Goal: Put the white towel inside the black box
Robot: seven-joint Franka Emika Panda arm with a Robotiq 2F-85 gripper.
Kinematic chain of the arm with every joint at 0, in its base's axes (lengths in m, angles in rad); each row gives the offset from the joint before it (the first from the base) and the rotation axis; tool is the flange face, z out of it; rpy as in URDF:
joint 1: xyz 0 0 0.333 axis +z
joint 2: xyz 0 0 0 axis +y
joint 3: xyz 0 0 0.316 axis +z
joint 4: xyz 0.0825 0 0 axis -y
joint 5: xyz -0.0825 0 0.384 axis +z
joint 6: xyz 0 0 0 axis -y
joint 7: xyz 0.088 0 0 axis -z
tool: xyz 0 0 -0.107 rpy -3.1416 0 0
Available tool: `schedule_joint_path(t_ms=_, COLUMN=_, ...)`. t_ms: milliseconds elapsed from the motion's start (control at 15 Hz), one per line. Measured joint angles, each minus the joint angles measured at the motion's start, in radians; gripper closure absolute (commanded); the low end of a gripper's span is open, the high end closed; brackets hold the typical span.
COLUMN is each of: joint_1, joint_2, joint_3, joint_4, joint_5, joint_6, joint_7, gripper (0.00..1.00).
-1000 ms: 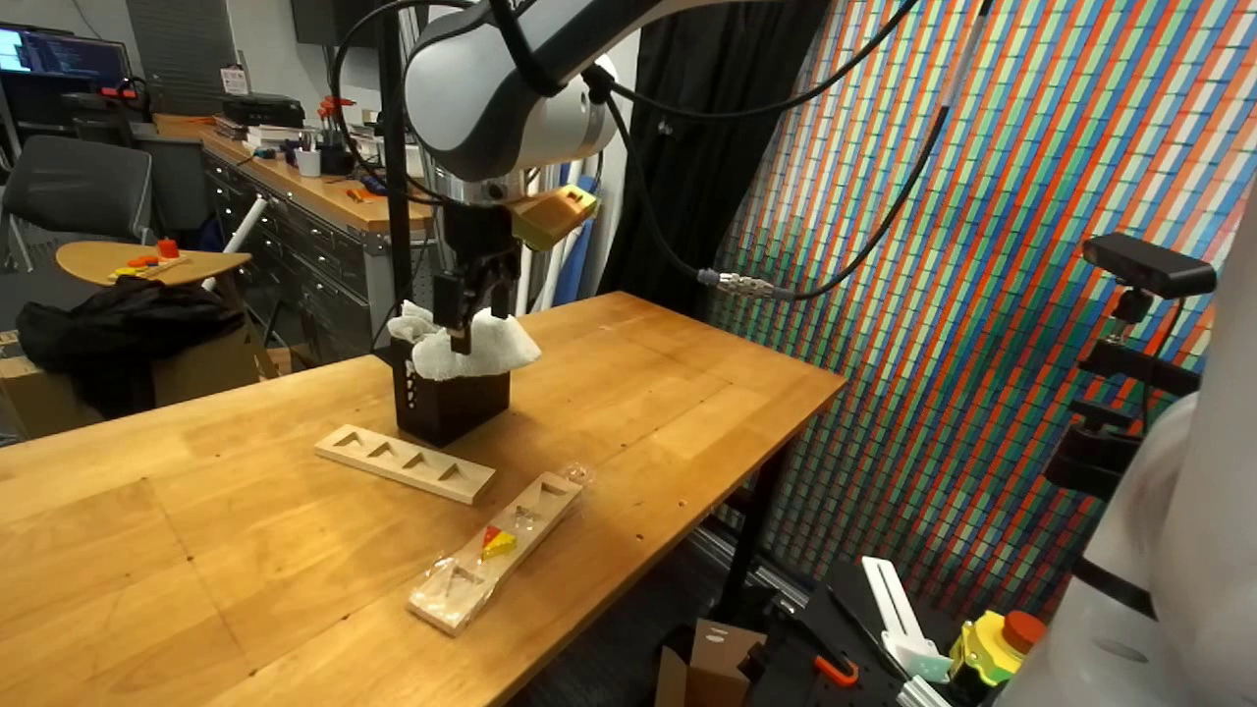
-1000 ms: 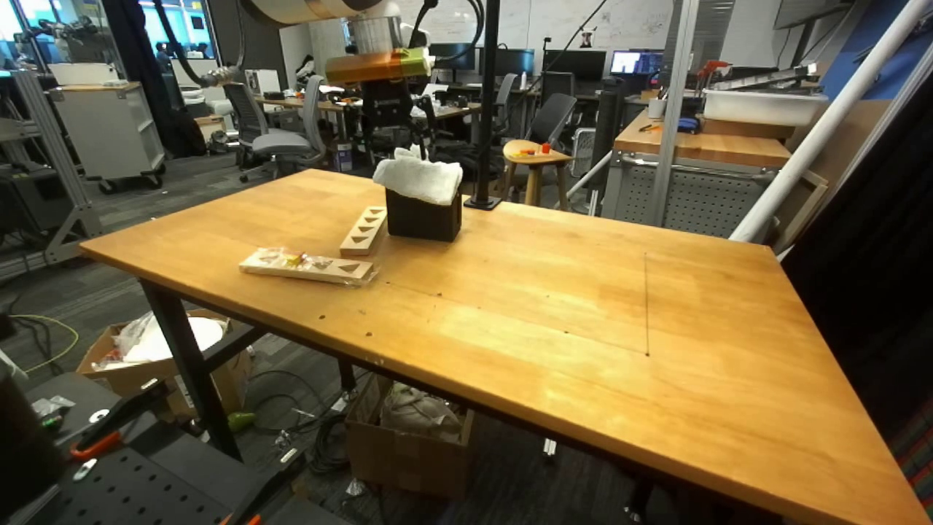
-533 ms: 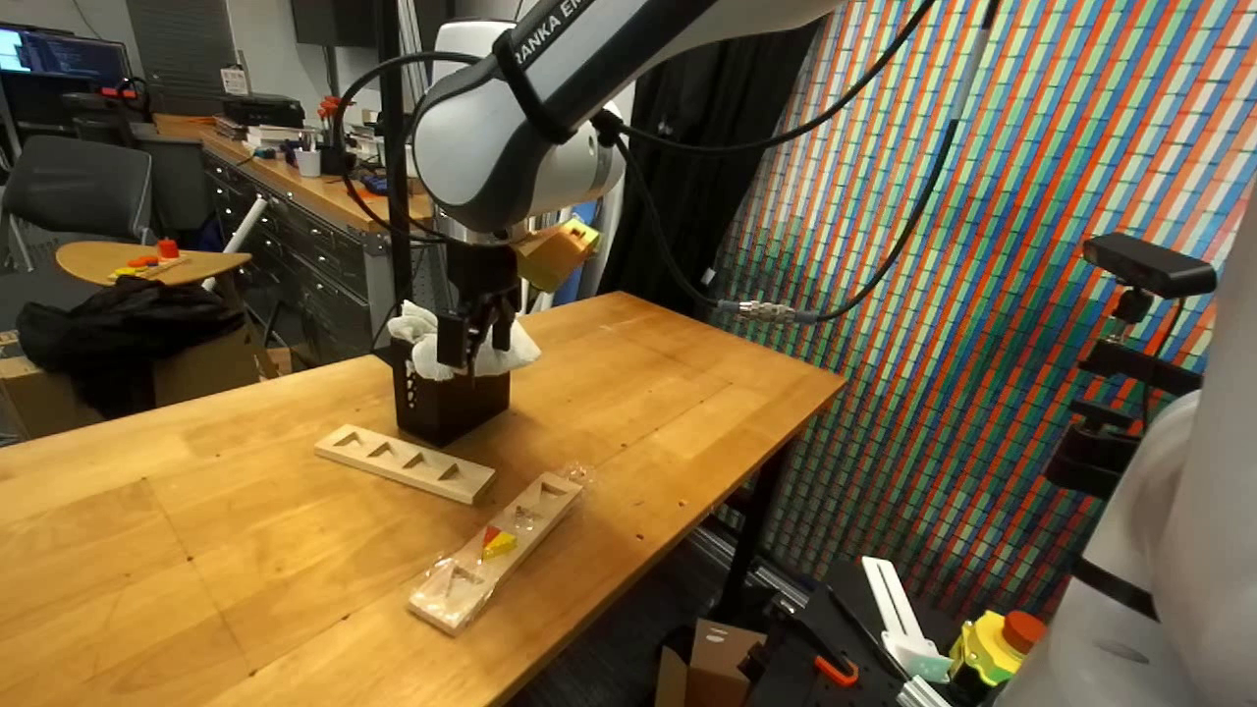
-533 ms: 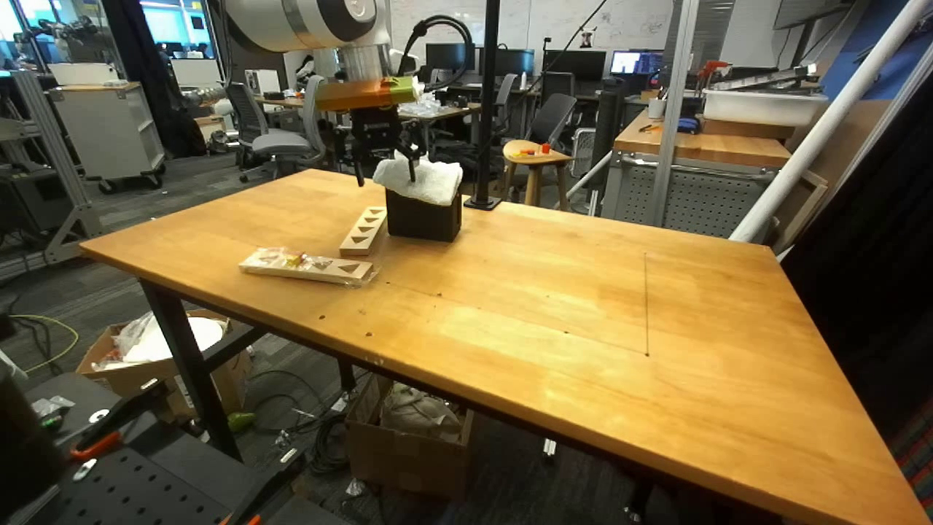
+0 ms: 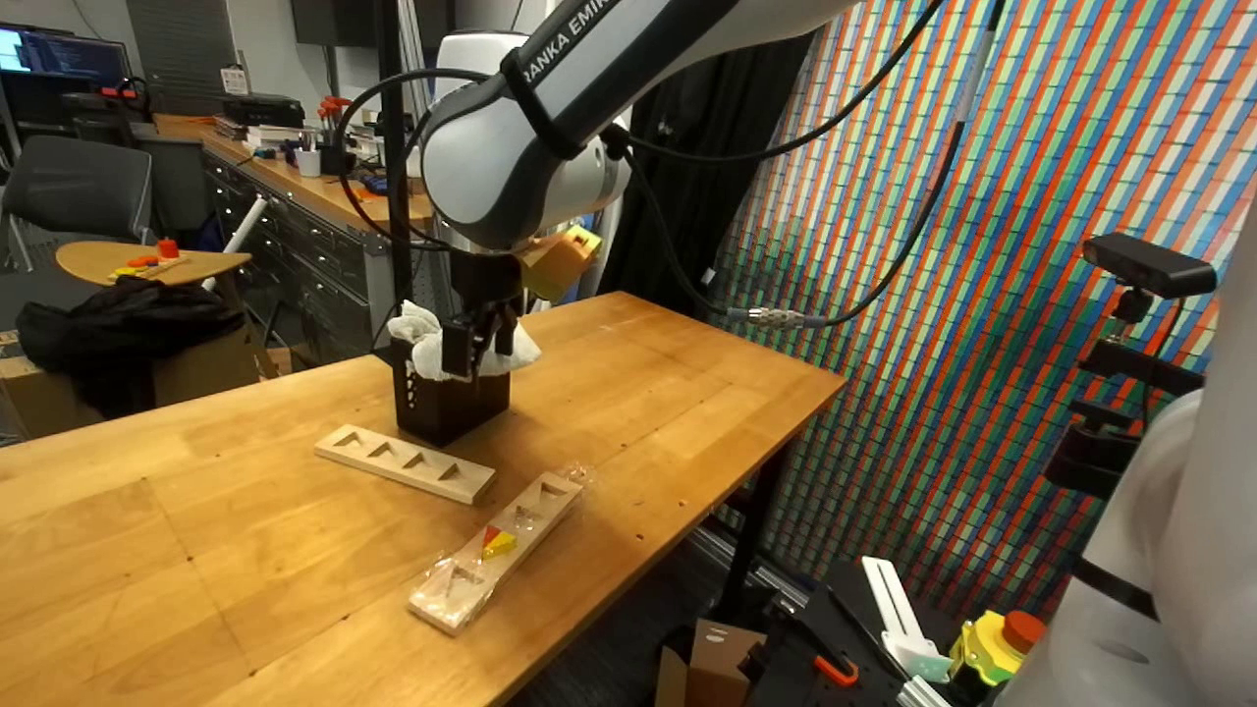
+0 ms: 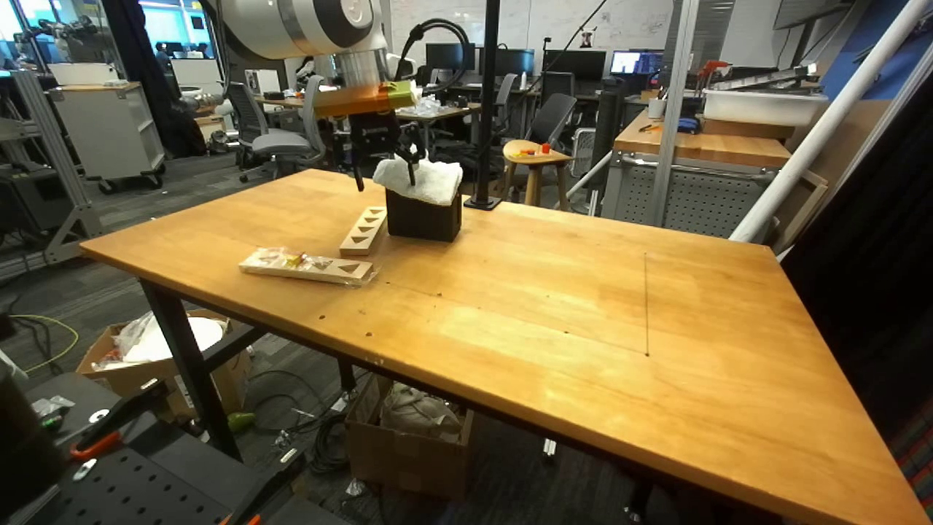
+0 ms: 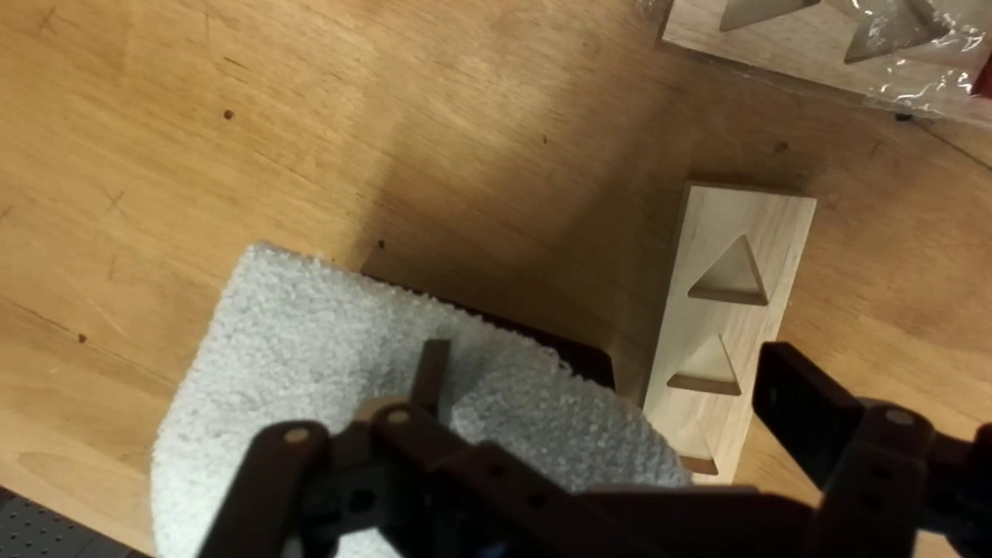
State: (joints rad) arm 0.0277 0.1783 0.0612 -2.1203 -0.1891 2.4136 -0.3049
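On the tabletop: wide stretch of wood from black box out to one table end
Box: near table edge, close to black post
White towel: over box mouth, hanging past rim; depth inside can't be told
Gripper: fingers well apart, one over towel, one out past box; contact unclear
Count: 1 towel, 1 box, 1 four-slot wooden board just beside box, 1 plastic-wrapped wooden board near opposite edge
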Motion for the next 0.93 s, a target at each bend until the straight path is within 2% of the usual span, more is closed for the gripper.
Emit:
schedule_joint_path(t_ms=333, joint_1=0.018, joint_2=-0.016, joint_3=0.0, joint_4=0.0, joint_5=-0.1, joint_6=0.004, joint_7=0.016, gripper=0.0)
schedule_joint_path(t_ms=933, joint_1=0.042, joint_2=-0.016, joint_3=0.0, joint_4=-0.009, joint_5=-0.16, joint_6=0.004, joint_7=0.018, gripper=0.0)
